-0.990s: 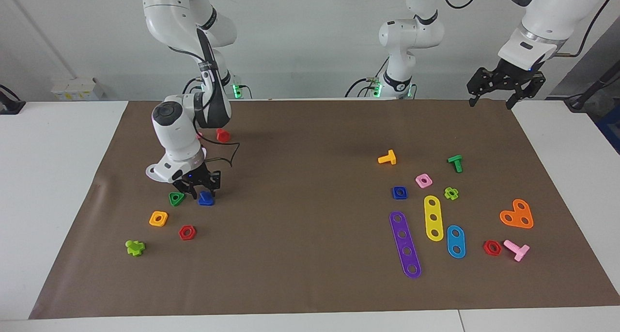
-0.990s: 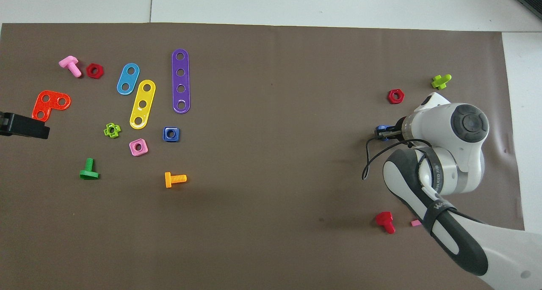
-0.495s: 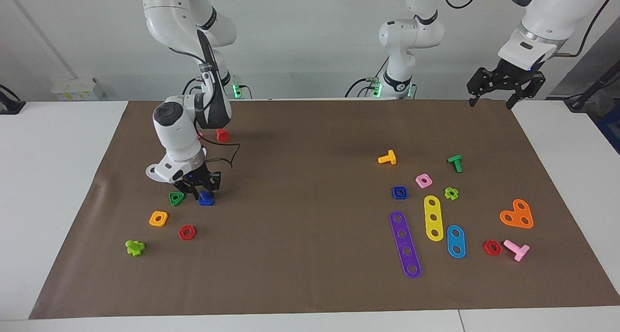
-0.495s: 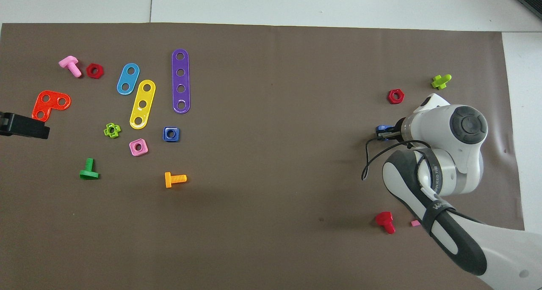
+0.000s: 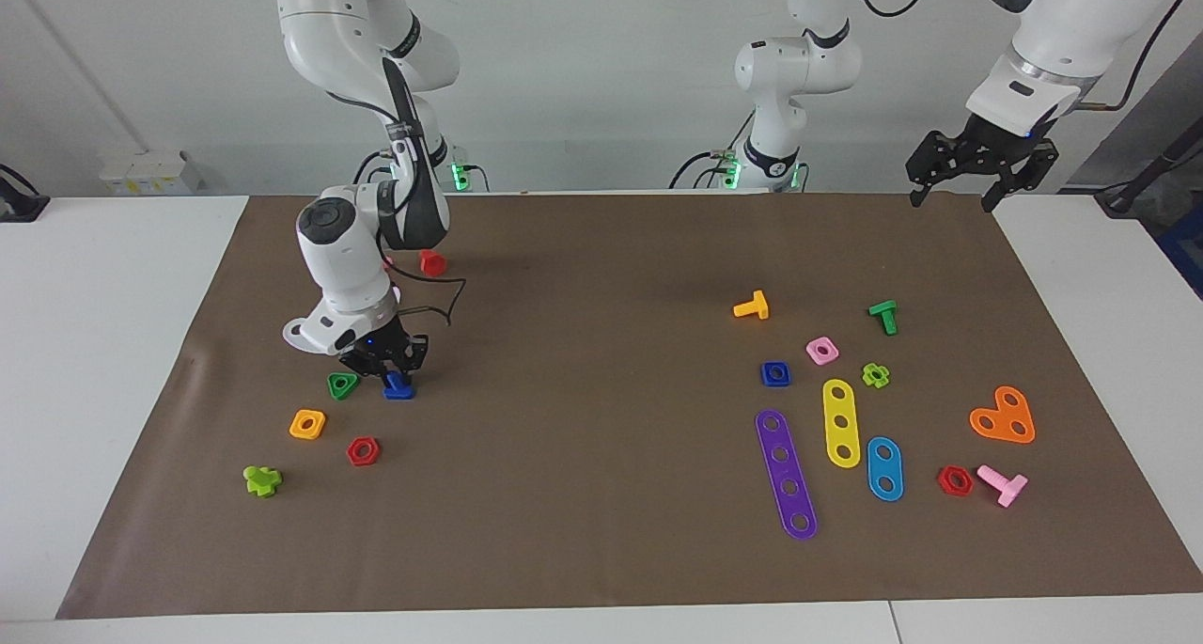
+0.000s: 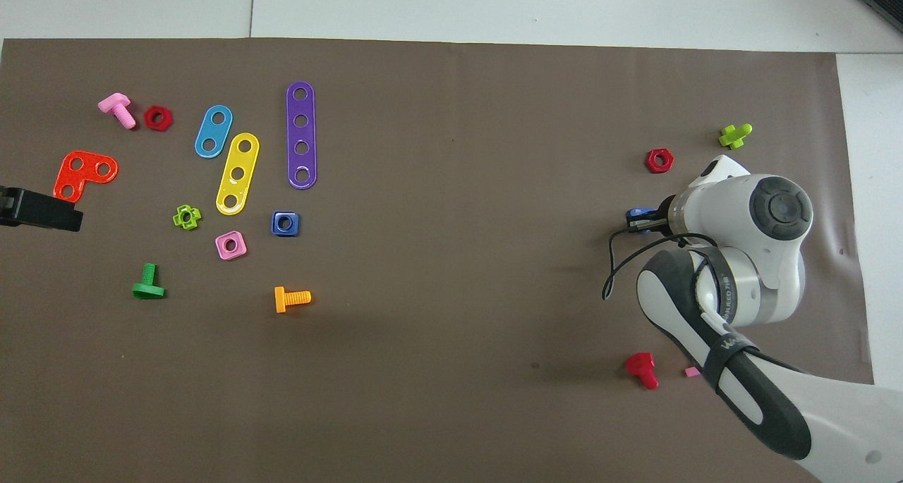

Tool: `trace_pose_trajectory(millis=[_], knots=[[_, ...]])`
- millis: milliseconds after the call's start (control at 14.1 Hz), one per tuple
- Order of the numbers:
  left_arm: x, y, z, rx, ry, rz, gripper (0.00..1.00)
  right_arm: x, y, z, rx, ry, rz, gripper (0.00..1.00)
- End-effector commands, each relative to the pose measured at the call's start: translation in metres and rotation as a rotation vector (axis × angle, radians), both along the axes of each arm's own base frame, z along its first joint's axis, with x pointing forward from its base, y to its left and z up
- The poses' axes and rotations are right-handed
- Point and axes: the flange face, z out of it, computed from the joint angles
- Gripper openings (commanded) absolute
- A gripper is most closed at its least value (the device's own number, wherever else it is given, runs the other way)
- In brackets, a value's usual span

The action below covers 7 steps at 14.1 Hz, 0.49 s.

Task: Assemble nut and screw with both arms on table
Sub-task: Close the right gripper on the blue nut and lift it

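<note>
Background: pale wall, white table (image 5: 113, 362) under wide brown mat (image 5: 601, 531).

Nearest the robots: left gripper (image 5: 977, 185), raised over mat corner at left arm's end, jaws spread wide, empty, waiting.

Farther out, right arm's end: right gripper (image 5: 387, 367), low over the mat, jaws narrow around shaft of dark-blue screw (image 5: 398, 386). Screw upright, flat head on or just above mat, long axis vertical, shaft pointing up. Just beside: green triangular nut (image 5: 342, 384).

Toward left arm's end: dark-blue square nut (image 5: 775, 373), flat on mat, hole upward, beside pink square nut (image 5: 822, 350).

Handling, judged: light, rigid, smooth plastic; slippery. Screw by shaft; nut by opposite flat sides.
</note>
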Motion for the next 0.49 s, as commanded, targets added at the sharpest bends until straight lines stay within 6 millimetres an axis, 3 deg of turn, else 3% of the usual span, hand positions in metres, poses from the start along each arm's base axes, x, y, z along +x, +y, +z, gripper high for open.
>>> trace_pose_trajectory(millis=[0, 424], knots=[[-0.0095, 0.0035, 0.0007, -0.015, 0.005, -0.003, 1.00, -0.0019, -0.0027, -0.0026, 0.015, -0.011, 0.009, 0.00], [-0.0095, 0.0027, 0.0007, -0.015, 0.005, -0.004, 1.00, 0.0017, -0.0006, 0.0068, 0.018, -0.015, 0.006, 0.00]])
